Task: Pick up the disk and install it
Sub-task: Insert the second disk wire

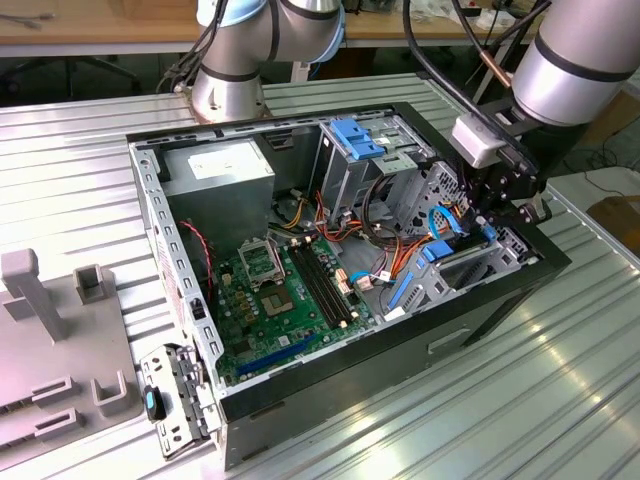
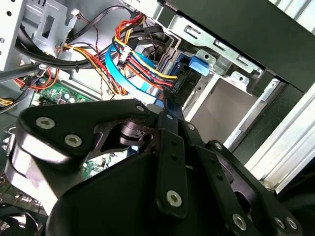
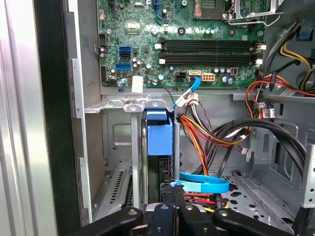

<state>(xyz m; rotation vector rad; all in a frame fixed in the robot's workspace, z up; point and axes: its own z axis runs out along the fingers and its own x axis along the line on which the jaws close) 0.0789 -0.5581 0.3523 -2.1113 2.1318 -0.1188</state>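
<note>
The disk (image 3: pixel 160 140) sits on edge in the metal drive bay (image 3: pixel 115 147) of the open computer case (image 1: pixel 150 215), its bright blue carrier frame showing in the centre of the first wrist view, just below the green motherboard (image 3: pixel 147 39). In the exterior view it's the blue bit (image 1: pixel 437 252) at centre right, tucked in the bay near the case's front wall. The gripper (image 3: pixel 173 194) is right up against the disk's end at the bottom centre of the first wrist view, and honestly I can't tell whether the fingers are clamping it or let go, since the black linkage blocks the tips. In the second wrist view the gripper (image 2: pixel 167 110) points at the blue frame (image 2: pixel 184 73), with a flat blue data cable (image 2: pixel 128 76) and a bundle of red, yellow and orange wires (image 2: pixel 142 66) just beside it in the upper middle.
</note>
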